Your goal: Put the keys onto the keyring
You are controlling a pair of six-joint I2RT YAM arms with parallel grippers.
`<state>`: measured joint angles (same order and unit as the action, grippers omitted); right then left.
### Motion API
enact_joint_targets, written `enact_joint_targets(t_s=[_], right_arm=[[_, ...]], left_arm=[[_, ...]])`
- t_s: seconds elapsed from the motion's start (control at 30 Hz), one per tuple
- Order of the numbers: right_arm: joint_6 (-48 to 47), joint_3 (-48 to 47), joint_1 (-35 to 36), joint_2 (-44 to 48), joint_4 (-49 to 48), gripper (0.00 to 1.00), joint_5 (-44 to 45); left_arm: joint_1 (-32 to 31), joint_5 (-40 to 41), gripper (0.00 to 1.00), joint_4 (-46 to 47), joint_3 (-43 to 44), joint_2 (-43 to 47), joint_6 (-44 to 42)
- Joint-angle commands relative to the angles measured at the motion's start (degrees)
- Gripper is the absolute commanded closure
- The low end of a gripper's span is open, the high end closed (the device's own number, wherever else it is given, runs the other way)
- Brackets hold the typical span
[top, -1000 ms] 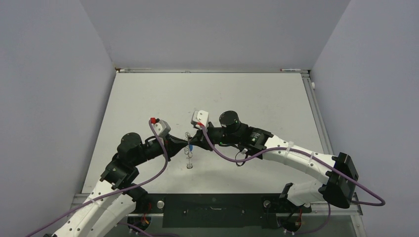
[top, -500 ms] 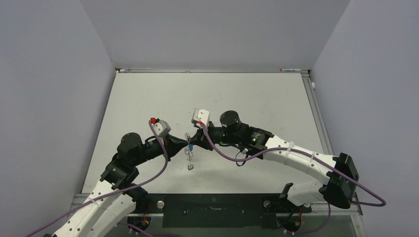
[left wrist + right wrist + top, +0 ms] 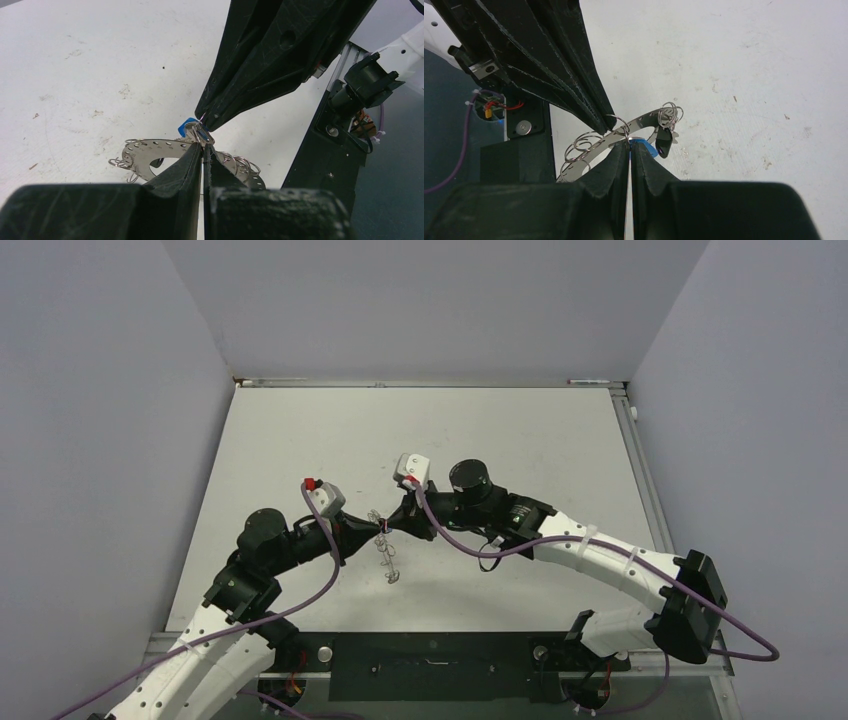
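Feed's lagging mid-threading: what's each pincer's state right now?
Left pincer: closed on flat grey loop-edged metal keyring.
Right pincer: closed on small blue-headed silver key.

Nothing legible anywhere: no text, label, brand, number or sign to read in any view.

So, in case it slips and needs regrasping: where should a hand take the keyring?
Probably the keyring by its flat band, edge-on from the outer rim between wire loops, pinching both faces: the plate is thin, and loops crowd its edge.
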<state>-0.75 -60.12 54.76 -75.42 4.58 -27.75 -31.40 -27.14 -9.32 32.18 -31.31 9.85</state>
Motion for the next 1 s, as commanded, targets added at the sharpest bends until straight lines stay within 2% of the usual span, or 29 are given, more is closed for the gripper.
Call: enact_joint_targets(t_s=[0.0, 0.37, 0.53, 0.7, 0.97], right_arm=[[0.8, 0.3, -1.6, 1.3, -4.1, 0.95, -0.5], [3.4, 0.1, -2.0, 0.0, -4.1, 0.95, -2.3], [3.9, -0.2, -2.1, -0.9, -3.7, 0.86, -3.2], [4.1, -0.3, -2.0, -1.2, -3.4, 0.71, -3.1], [2.4, 0.0, -2.0, 0.8, -2.7, 0.70, -0.9]], left_arm=[[-0.3, -1.2, 1.00, 4.1, 1.1, 0.6, 0.1], [-0.4, -0.7, 1.00, 4.1, 1.1, 0.8, -0.1], [-0.4, -0.6, 1.00, 4.1, 1.1, 1.0, -0.2], [-0.4, -0.6, 1.00, 4.0, 1.1, 1.1, -0.2], [-0.4, -0.5, 1.00, 4.0, 1.1, 1.3, -0.3]])
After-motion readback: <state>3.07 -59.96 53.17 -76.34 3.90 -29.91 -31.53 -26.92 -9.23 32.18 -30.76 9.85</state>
